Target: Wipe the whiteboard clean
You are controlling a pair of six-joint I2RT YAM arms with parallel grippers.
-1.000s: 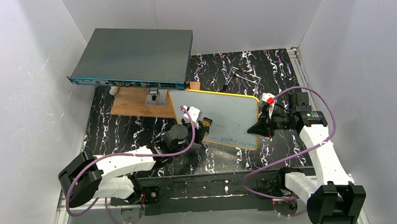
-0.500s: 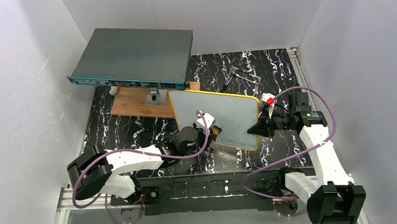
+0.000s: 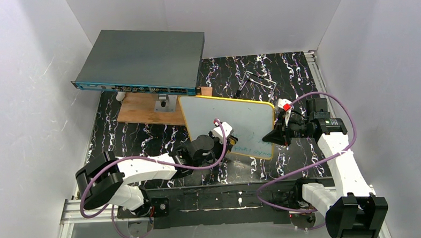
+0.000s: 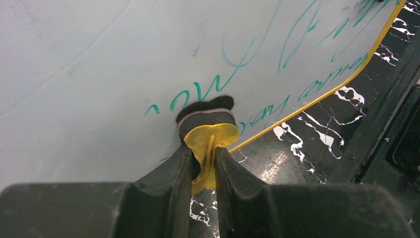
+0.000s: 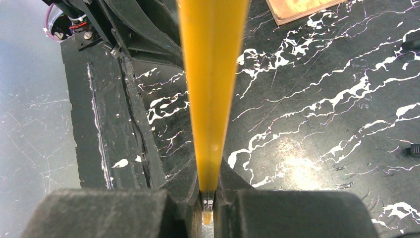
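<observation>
The whiteboard (image 3: 240,120) is white with a yellow frame and lies tilted near the table's middle; green handwriting (image 4: 277,54) covers its near right part. My right gripper (image 3: 276,135) is shut on the board's right edge, and the right wrist view shows the yellow frame (image 5: 212,89) edge-on between the fingers. My left gripper (image 3: 228,142) is shut on a small yellow eraser (image 4: 208,144). The eraser's black felt end (image 4: 205,106) presses on the board at the left end of the writing, close to the near edge.
A dark-grey flat box (image 3: 141,60) sits at the back left, over a brown wooden board (image 3: 143,108). A thin metal wire stand (image 3: 257,79) lies behind the whiteboard. White walls close in on three sides. A black rail (image 3: 228,196) runs along the near edge.
My left gripper has slid the eraser rightward along the whiteboard's near part, and less green writing shows there. The right arm has held still.
</observation>
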